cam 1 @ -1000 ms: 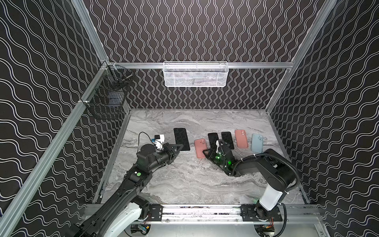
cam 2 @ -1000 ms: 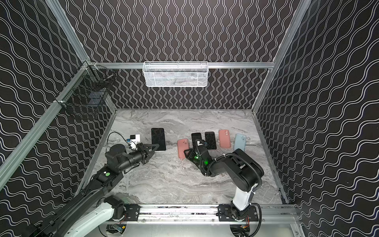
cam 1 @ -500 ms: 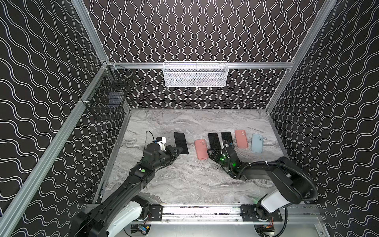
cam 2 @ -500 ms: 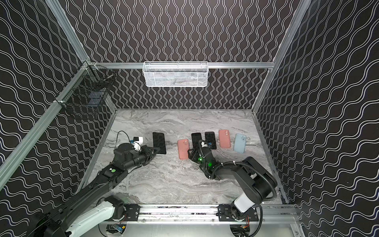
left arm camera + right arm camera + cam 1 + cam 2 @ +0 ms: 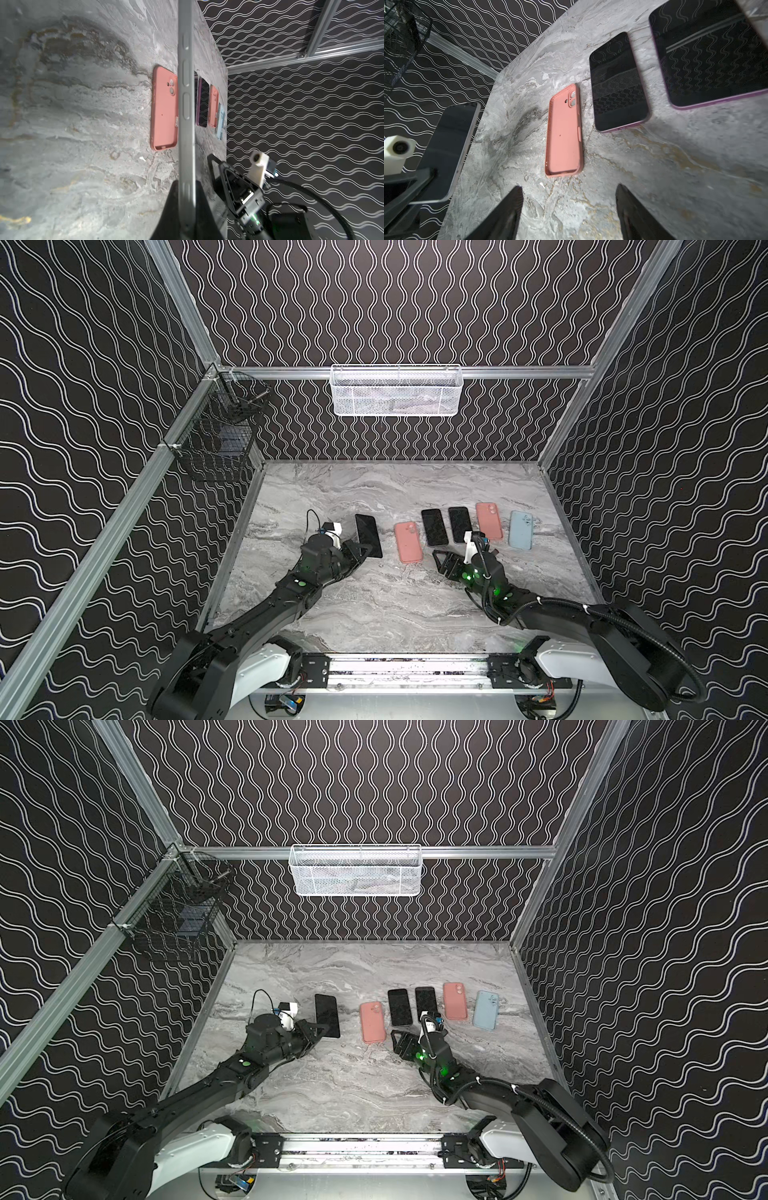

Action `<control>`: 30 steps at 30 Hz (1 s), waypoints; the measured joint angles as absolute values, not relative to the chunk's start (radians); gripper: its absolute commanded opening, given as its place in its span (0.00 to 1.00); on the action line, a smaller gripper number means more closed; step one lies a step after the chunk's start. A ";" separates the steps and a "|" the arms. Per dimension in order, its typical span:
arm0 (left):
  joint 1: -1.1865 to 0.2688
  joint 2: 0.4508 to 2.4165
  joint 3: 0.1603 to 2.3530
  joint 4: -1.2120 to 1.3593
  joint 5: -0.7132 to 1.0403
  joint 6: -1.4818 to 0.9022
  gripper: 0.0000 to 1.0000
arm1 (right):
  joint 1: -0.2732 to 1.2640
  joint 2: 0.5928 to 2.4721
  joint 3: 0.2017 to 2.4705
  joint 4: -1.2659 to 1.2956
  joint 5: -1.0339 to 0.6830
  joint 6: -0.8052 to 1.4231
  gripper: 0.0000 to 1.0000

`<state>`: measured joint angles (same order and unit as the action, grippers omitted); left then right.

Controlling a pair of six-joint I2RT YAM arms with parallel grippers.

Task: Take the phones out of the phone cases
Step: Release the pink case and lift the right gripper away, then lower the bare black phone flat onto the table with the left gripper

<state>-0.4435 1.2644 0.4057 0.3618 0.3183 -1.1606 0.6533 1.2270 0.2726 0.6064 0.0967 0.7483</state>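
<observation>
Reaching in from the near edge over the grey marbled worktop, the left claw is clamped on the near end of the phone, a black slab pointing toward the far wall on the left half of the scene. The left wrist view looks straight along the phone's grey side edge, with a finger pressed on either face. I cannot tell whether its far end touches the worktop. On the right half, at about the same depth, the right claw stands wide and empty, its tips aimed far and left, just right of the near end of the pink case. That case lies flat between the 2 claws, apart from the phone, and in the right wrist view it appears open side up with nothing in it. Slightly farther and to its right lie one dark phone and a second dark phone side by side, screens up. Right of them a second pink case and a pale blue case lie open side up, ending the row. Farthest off, a black wire basket hangs on the left wall and a white mesh basket on the far wall's rail.
</observation>
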 measured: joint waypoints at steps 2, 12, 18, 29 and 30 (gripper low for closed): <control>-0.443 1.297 0.405 0.390 0.315 -1.148 0.00 | 0.653 1.202 0.250 0.604 0.101 0.749 0.73; -0.448 1.528 0.377 0.623 0.316 -1.142 0.00 | 0.653 1.114 0.178 0.578 0.133 0.782 0.74; -0.469 1.652 0.374 0.755 0.319 -1.148 0.00 | 0.653 1.105 0.157 0.577 0.136 0.797 0.75; -0.496 1.796 0.371 0.900 0.318 -1.179 0.00 | 0.654 1.061 0.124 0.577 0.140 0.823 0.76; -0.498 1.796 0.372 0.900 0.318 -1.179 0.00 | 0.654 1.052 0.123 0.575 0.141 0.825 0.76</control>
<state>-0.4980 1.7962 0.3717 0.9005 0.3180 -1.1793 0.6537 1.0515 0.1226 0.5755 0.1406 0.8246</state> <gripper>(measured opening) 0.103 0.758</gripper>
